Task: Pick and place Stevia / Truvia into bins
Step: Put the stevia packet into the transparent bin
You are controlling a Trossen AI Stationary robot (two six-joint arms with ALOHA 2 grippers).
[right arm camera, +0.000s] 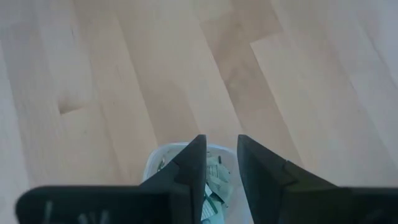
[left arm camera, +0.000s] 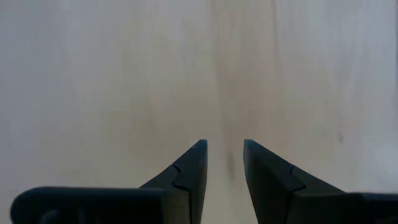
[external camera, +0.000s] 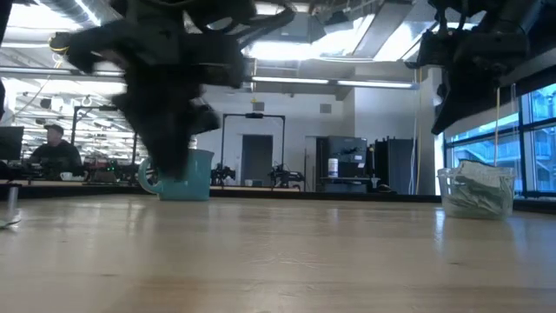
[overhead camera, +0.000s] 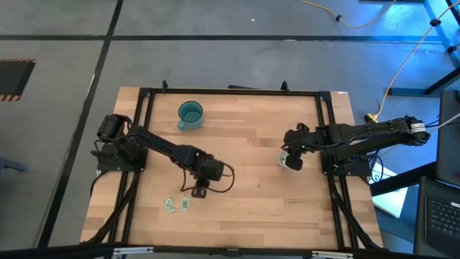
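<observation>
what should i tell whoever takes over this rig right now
Left gripper: open, empty, over bare wood just above the two sachets left near the table's front edge.
Right gripper: open, nothing between its fingers, directly above the clear cup.
Clear cup: at the table's right side, already holding a pile of sachets.
Teal cup: at the back left; its contents cannot be seen.
Done: most sachets are binned.
Left: pick up the last two sachets and drop them into a cup.

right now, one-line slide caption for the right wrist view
Right tool open above the clear cup of sachets on the wooden table.
</observation>
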